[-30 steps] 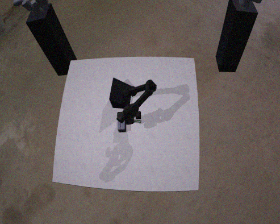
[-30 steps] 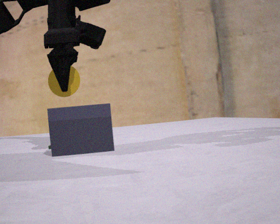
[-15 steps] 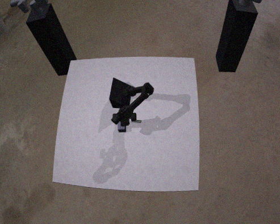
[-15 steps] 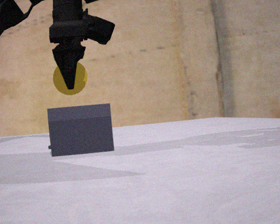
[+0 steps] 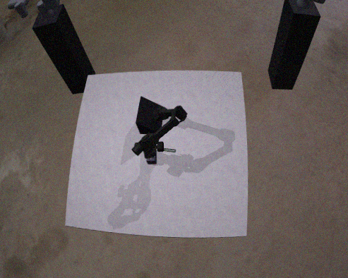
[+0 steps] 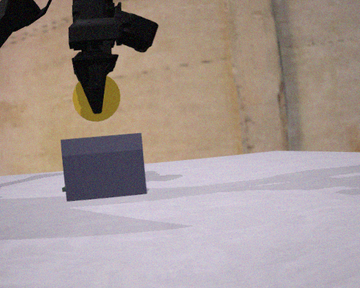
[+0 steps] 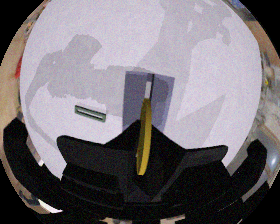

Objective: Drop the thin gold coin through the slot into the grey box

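I see my end effector (image 6: 96,109) clamped flat-on across the stiff, slick gold coin (image 6: 110,96), twelve o'clock above the grey box (image 6: 103,166).

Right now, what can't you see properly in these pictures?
- Slot in the grey box: exterior view looks from too low to show it.
- Gold coin and box: top view, the arm covers them.
- Green holder: wrist view, too small for detail.
- Coin's grip between the gripper fingers: wrist view, dark.

A white mat (image 5: 200,197) lies on a mottled brown floor (image 5: 299,176), with two black posts (image 5: 63,49) (image 5: 294,46) standing at its far corners.
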